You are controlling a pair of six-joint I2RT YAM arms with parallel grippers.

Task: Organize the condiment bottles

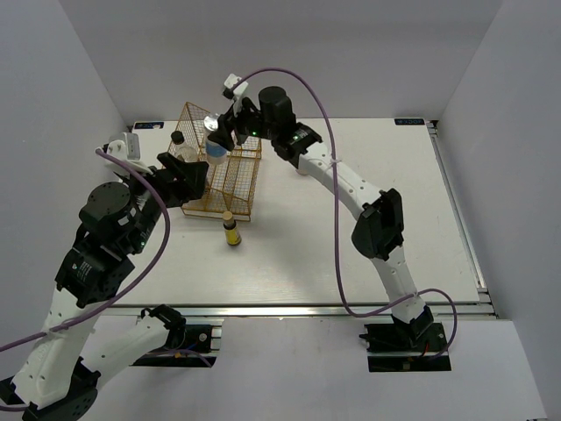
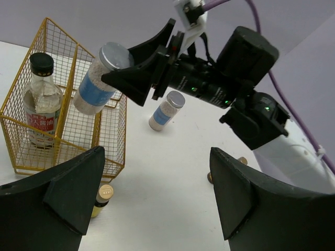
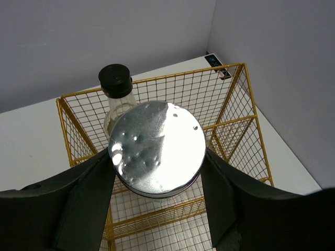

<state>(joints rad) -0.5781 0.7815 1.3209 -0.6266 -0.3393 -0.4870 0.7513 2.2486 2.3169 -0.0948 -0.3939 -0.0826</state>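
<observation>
The right gripper (image 1: 217,133) clasps a silver-lidded jar (image 3: 157,149) above the gold wire rack (image 2: 111,128) (the tall black-capped bottle (image 2: 43,104) stands inside), while the left gripper (image 2: 157,151) gapes empty nearby.

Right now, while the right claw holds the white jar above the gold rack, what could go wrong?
1. The white jar sits tilted in the right claw; lowered like this, it may catch the wires of the gold rack or land on its side.
2. The tall bottle already stands in the rack close by; the jar could knock it.
3. The open left claw hovers near the rack and might push it against the small yellow bottle.
</observation>
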